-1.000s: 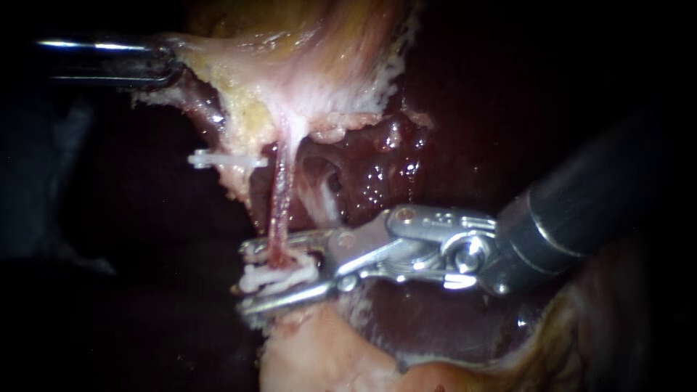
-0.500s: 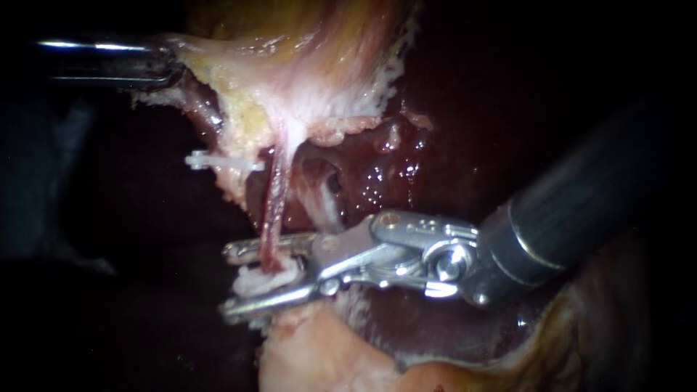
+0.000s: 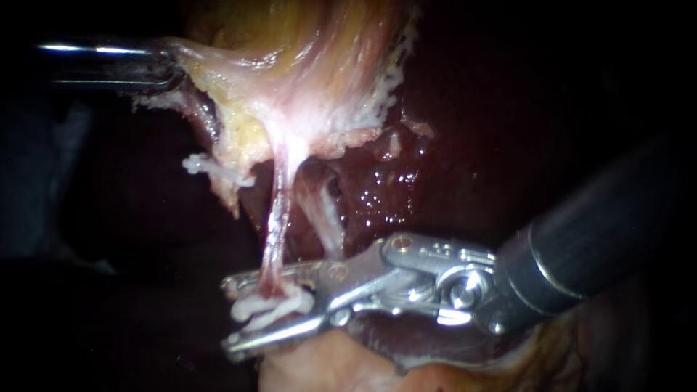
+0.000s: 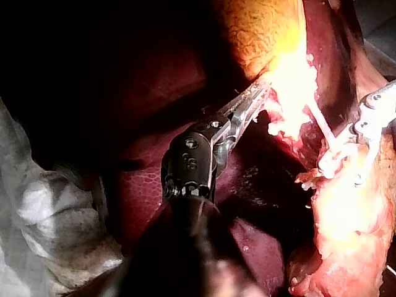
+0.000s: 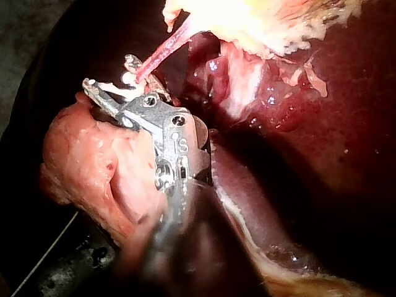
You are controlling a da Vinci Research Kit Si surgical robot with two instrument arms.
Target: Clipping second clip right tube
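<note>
Right instrument (image 3: 229, 317): jaws part-way apart, bearing from both sides on a white clip (image 3: 270, 306) and set astride the lower end of the tube (image 3: 274, 225). Left instrument (image 3: 171, 68): jaws closed on the gallbladder (image 3: 305, 87) edge, from which the tube hangs straight. Other clip (image 3: 207, 165) sits higher, at the gallbladder's ragged fringe.
</note>
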